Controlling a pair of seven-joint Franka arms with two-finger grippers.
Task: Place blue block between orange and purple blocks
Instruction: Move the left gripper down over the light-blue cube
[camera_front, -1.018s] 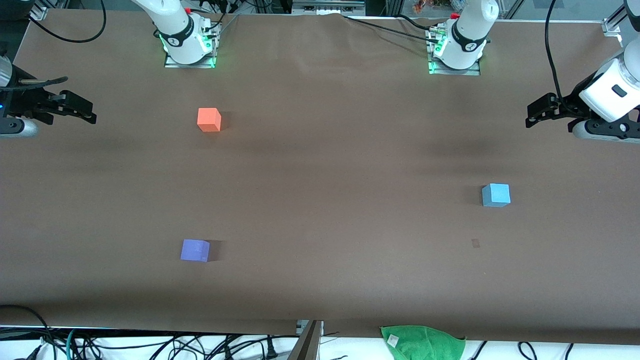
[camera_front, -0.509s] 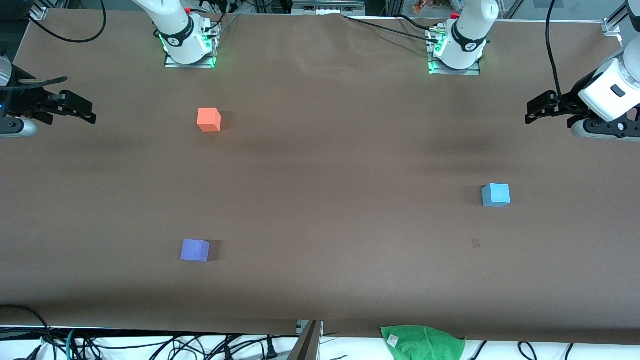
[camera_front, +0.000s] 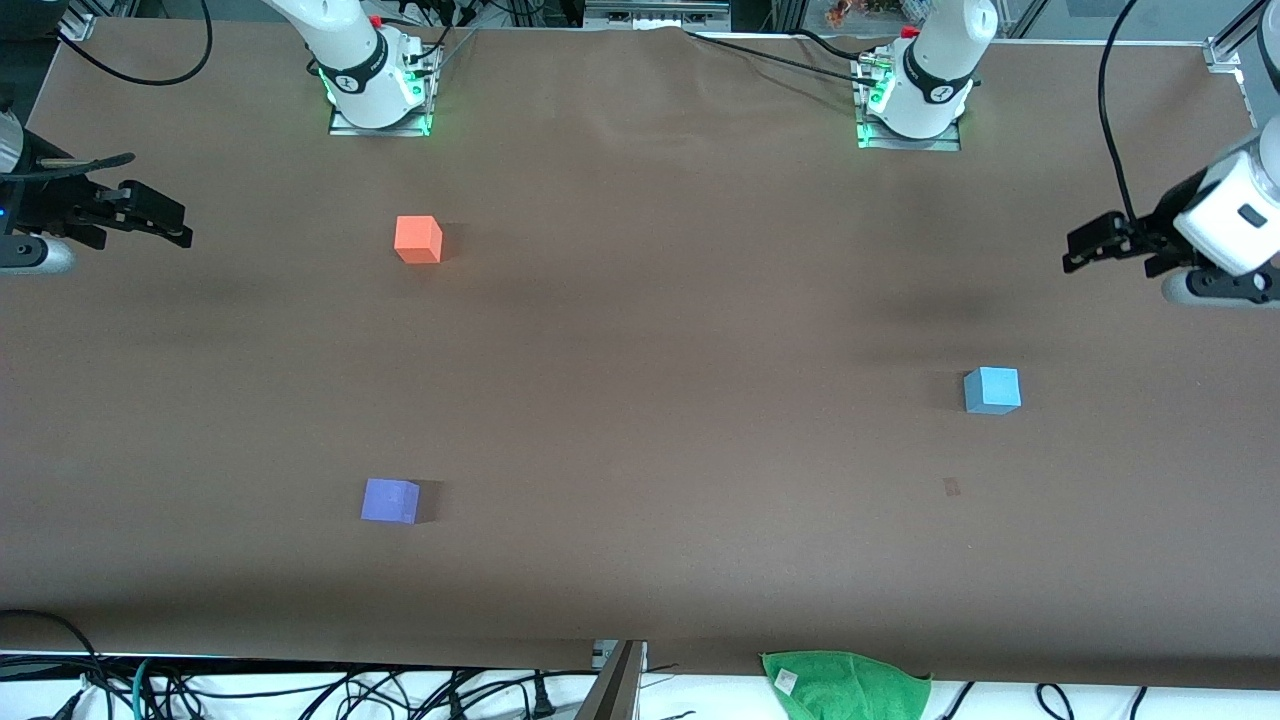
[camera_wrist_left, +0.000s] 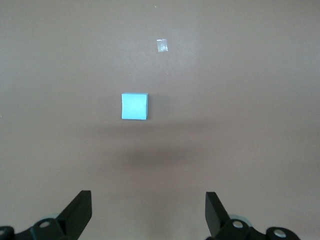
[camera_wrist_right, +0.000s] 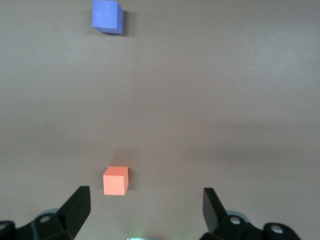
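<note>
Progress: none, grasp and carry remain | blue block (camera_front: 992, 390) on table (camera_front: 660, 330) toward left arm's end, well apart from orange block (camera_front: 418, 240) and purple block (camera_front: 390, 501) | left pincer (camera_front: 1085, 248) open, empty | right pincer (camera_front: 165, 222) open, waiting

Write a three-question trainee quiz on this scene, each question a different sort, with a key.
1. True or false: the small sky-blue matte cube lies toward the left arm's end of the table.
2. Which cube is nearest the front camera? A) bright orange matte cube B) violet-purple matte cube C) sky-blue cube
3. Fill in: the left gripper and the right gripper are both ____.

Key: 1 true; 2 B; 3 open.
</note>
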